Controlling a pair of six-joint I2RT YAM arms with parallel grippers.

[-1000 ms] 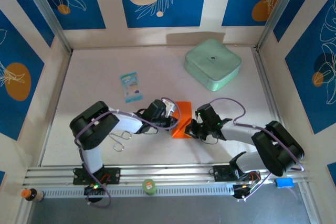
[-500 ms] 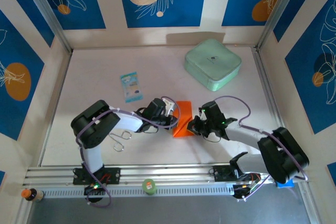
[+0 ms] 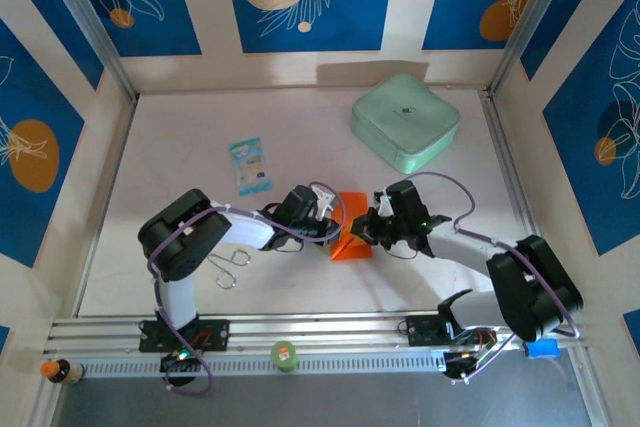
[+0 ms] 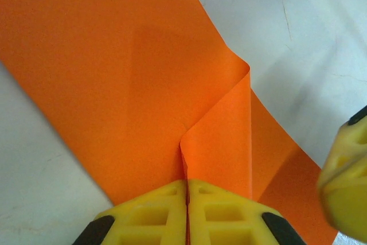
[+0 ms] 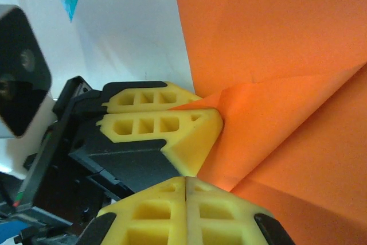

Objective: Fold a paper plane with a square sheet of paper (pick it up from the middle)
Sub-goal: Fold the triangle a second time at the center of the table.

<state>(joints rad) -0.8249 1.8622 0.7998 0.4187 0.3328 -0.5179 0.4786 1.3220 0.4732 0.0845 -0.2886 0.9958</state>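
Mid-fold. Locating the square sheet of paper (image 3: pixel 352 245) mid-table, partly creased, w/ mint-green box (image 3: pixel 405 122) at its 1 o'clock and blue-and-white packet (image 3: pixel 250 166) at its 10 o'clock. At sheet's 9 o'clock edge: left gripper (image 4: pixel 186 199), pads pinching a raised ridge of orange. At 3 o'clock: right gripper (image 5: pixel 184 194), pressed together, nothing seen between pads, just beside the fold. For a clean step: hold left pinch firm, line ridge up w/ centre crease, flatten flap w/ right tips toward 9 o'clock, go slow. Thin paper, prob. skews or tears if dragged.
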